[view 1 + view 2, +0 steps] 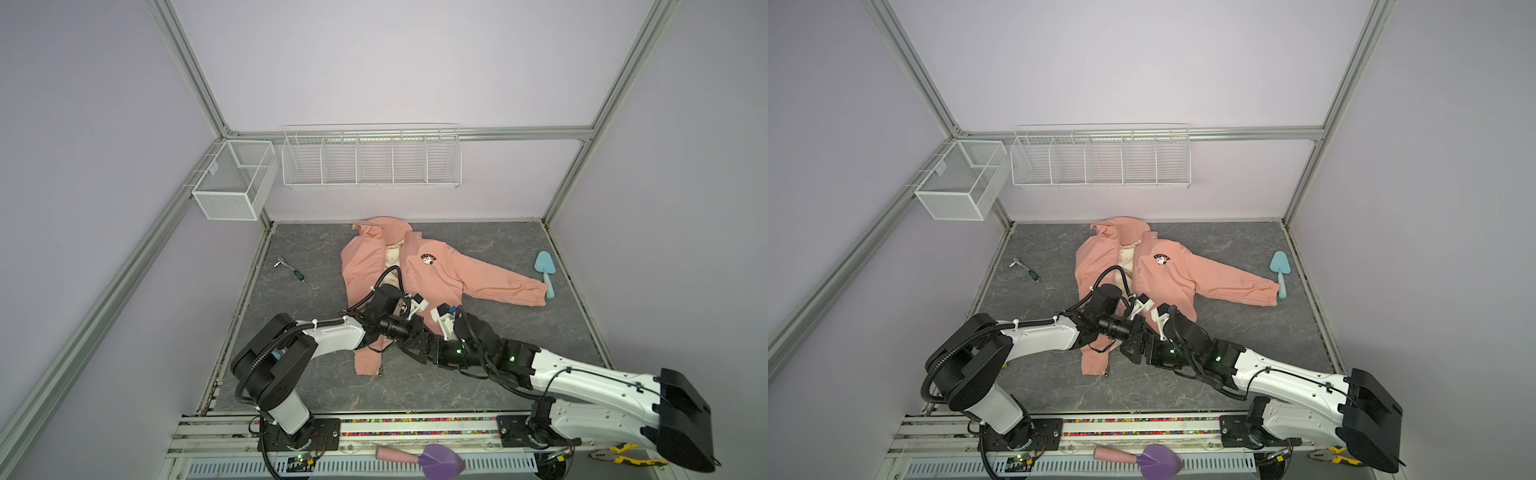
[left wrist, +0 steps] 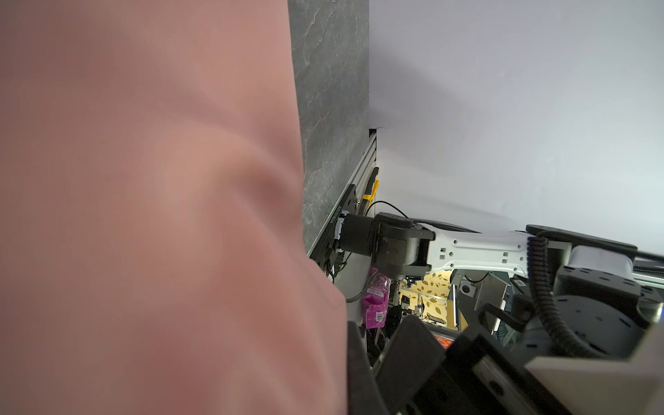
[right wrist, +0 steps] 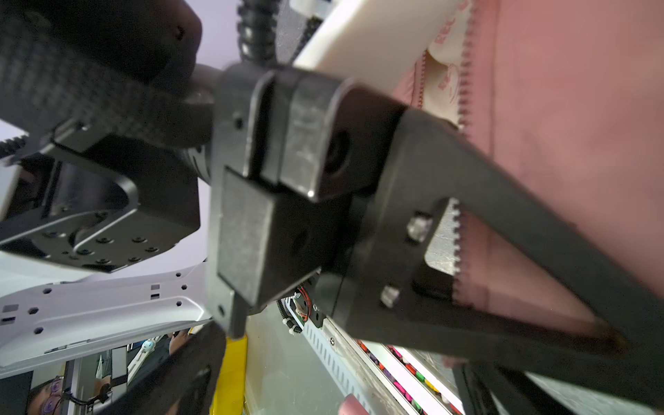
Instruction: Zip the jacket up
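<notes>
Two grippers meet before you at the lower front of the jacket: left gripper fingers closed, right gripper spread wide open, the garment lying mid-table, front unzipped, hood toward the back wall.

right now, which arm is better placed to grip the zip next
Probably right: the right gripper is open by the jacket's zip, free to close. The left gripper is shut and would have to open first.
</notes>
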Tool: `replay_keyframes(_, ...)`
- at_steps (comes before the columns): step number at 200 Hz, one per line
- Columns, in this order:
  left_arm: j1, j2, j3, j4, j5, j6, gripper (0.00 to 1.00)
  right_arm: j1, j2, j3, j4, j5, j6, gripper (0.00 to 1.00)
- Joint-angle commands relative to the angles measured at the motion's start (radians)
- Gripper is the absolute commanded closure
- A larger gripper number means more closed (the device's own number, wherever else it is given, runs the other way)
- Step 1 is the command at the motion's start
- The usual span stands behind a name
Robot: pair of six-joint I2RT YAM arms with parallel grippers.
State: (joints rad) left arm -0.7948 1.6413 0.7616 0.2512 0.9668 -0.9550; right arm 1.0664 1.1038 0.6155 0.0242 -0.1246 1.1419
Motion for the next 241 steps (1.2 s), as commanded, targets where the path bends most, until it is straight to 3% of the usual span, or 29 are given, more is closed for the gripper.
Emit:
replay_keyframes(1,-0.004,-0.026,0.045,-0.019,0.026,0.020,1.00,0.031,-0.006,-0.029,0.135,0.080,0.056,0.03)
replay_keyframes(22,-0.003,-0.030,0.056,-0.005,0.032,0.005,1.00,0.048,-0.012,-0.071,0.185,0.111,0.078,0.04)
replay_keyframes(76,0.003,-0.013,0.032,0.239,0.067,-0.181,1.00,0.051,-0.068,-0.175,0.243,0.230,0.082,0.10)
replay_keyframes(115,0.003,-0.010,0.024,0.275,0.072,-0.208,1.00,0.017,-0.108,-0.252,0.316,0.292,0.063,0.11)
replay_keyframes(147,0.003,-0.008,0.006,0.308,0.078,-0.230,1.00,-0.051,-0.144,-0.326,0.399,0.299,0.060,0.11)
replay_keyframes(194,0.002,0.005,-0.028,0.391,0.079,-0.276,1.00,-0.119,-0.238,-0.313,0.393,0.287,-0.023,0.08)
replay_keyframes(223,0.000,0.022,-0.045,0.457,0.082,-0.311,1.00,-0.134,-0.309,-0.308,0.355,0.287,-0.048,0.00)
replay_keyframes(241,0.000,0.035,-0.052,0.514,0.087,-0.341,1.00,-0.140,-0.340,-0.307,0.330,0.280,-0.056,0.05)
